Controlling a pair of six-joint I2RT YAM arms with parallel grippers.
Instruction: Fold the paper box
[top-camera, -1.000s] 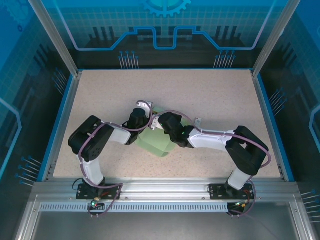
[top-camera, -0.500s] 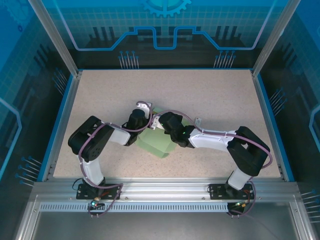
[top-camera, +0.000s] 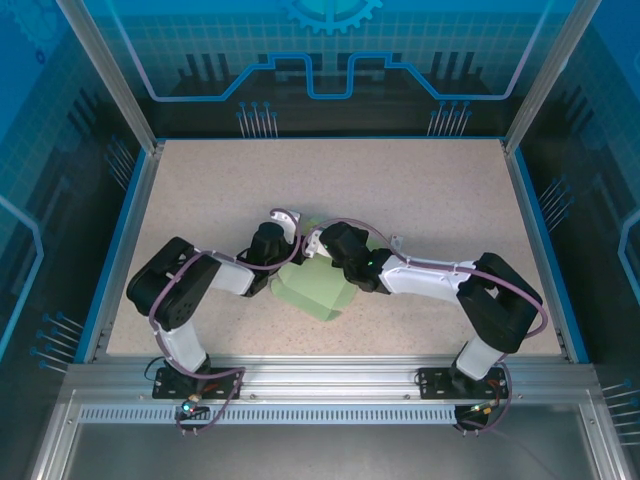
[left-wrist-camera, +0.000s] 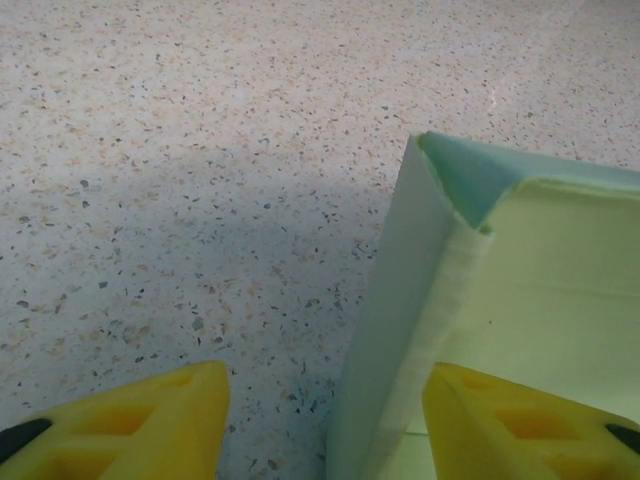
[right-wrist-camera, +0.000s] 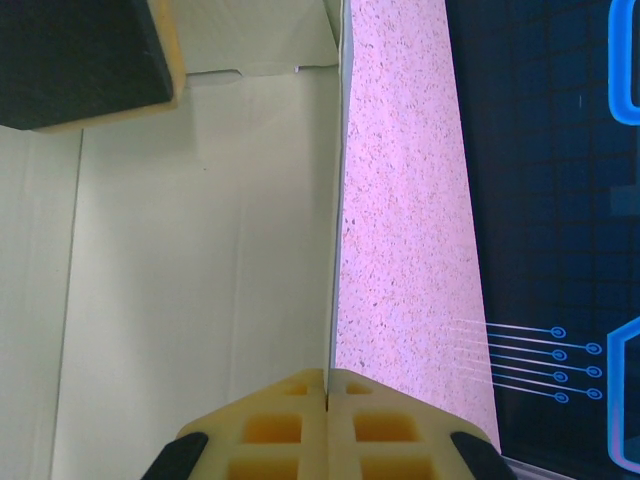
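The left gripper (left-wrist-camera: 325, 400) has just let go. Its yellow fingers (left-wrist-camera: 130, 425) now stand spread, where a moment ago they were nearly closed, and the left arm has drawn back a little toward the lower left of the overhead view. An upright wall of the paper box (top-camera: 315, 292) rises between the two fingers. One finger is over the speckled table (top-camera: 430, 190) and the other over the pale inside of the card. I can't tell whether either finger touches the wall.

The right gripper (right-wrist-camera: 327, 385) has not changed. Its jaws are pressed together on a thin edge of card, which runs straight up the middle of its wrist view.

The box sits at the centre of the table, between the two wrists. It has slid slightly toward the bottom of the overhead frame.

To my eye the release means one crease is finished. The wall stands without the left jaws, with only the right pinch holding the box in place. The left arm looks free to take another flap.

The box is only partly formed, open and bare inside, with nothing in it.
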